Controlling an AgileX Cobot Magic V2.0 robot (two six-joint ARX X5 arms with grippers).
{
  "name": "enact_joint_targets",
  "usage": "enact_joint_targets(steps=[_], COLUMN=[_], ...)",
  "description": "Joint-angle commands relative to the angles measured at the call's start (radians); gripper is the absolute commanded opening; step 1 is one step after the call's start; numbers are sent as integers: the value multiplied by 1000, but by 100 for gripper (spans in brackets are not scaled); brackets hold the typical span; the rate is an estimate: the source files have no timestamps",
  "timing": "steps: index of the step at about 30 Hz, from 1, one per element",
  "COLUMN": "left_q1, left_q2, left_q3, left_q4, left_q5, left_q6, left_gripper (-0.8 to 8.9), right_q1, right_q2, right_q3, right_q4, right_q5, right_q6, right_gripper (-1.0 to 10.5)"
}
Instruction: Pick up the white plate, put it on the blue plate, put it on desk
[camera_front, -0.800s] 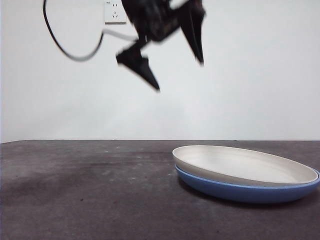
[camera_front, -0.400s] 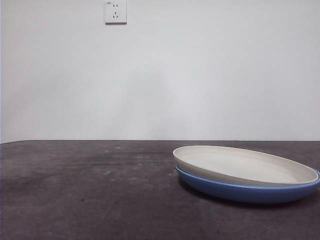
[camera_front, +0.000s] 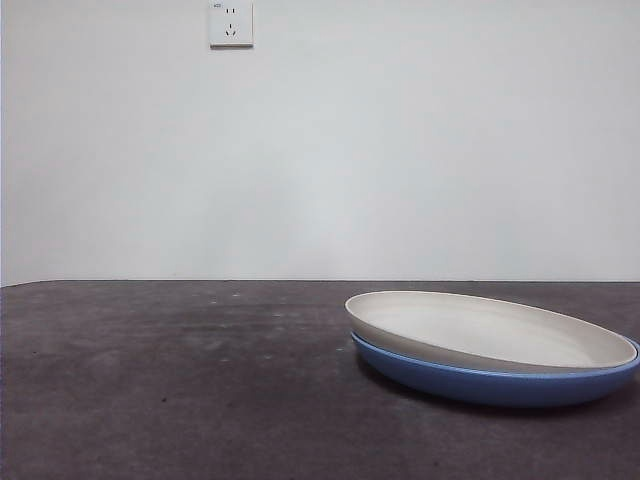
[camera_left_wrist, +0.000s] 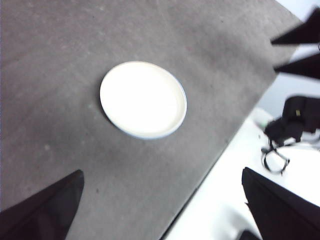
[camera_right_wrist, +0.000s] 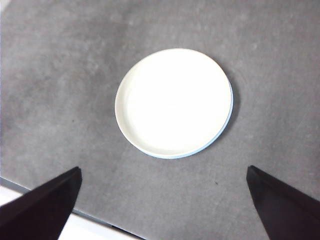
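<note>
Resting on the dark speckled surface (camera_front: 150, 380), toward the right side of the front view, the white plate (camera_front: 480, 330) sits nested in the blue plate (camera_front: 480, 385), tipped slightly so that only a thin blue crescent shows under its rim. A wall socket (camera_front: 231, 23) is the only other thing in that view; neither arm enters it. From above, the left pincer (camera_left_wrist: 160, 200) hangs with its jaws spread wide and nothing between them, the stacked plates well ahead of it and off to one side. The right pincer (camera_right_wrist: 162, 200) is likewise spread and empty, and the white plate (camera_right_wrist: 174, 102) lies almost straight ahead between its jaws, so the right arm looks better lined up for any further lift. The stacking itself appears done.
</note>
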Motion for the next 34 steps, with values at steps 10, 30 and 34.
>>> enact_joint_targets(steps=[10,30,34], left_q1=[-7,-7,-7], left_q2=[-401,-680,-681], left_q3=[-436,-768,-768], left_q4=[130,286,287], left_q5=[1,1,1], left_q6=[8,-129,-129], left_gripper=[501,501,501], right_q1=[2,-83,-100], right_q2=[248,737,823], right_q3=[10,-113,-113], right_q4=[54,468,522], right_q5=[-86,-151,-151], right_q6=[-67,-90,-96], right_gripper=[584,584,584])
